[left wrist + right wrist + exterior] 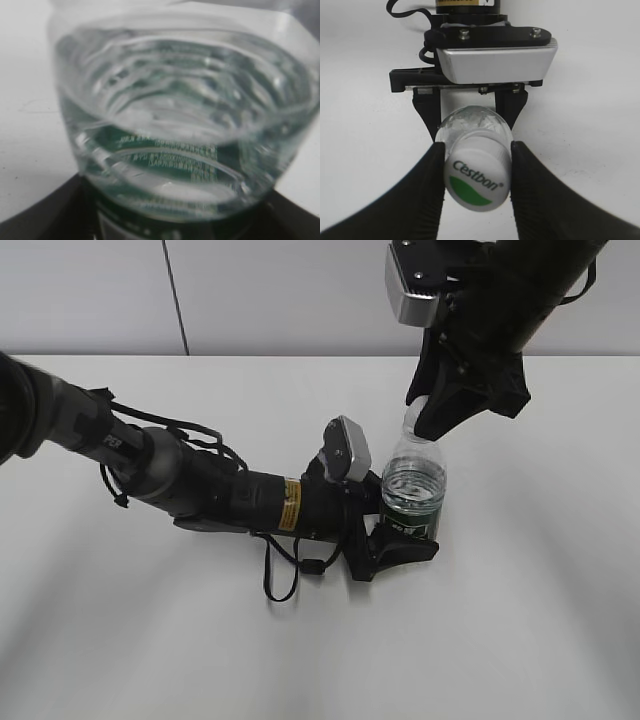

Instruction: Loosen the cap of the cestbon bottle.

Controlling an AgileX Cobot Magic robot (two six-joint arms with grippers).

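The cestbon bottle (413,485), a small clear plastic water bottle with ribbed shoulders and a dark green label band, stands upright on the white counter (540,620), right of centre and nearer the far edge than the near one. The left gripper (400,540) is closed around its lower body at the label, bracing it. The right gripper (477,175) comes down from above, its two black ribbed fingers (420,200) either side of the small round white plastic screw cap (477,177) with a green half-oval mark; both appear to touch its rim, so it looks closed on the cap. The bottle seems only partly full, so it has some weight yet is thin-walled: a hard squeeze could dent it. The cap is stiff, small and probably slippery; its side rim is the place to grip. Nothing else sits on the counter nearby, only the left arm's black cables (285,570).
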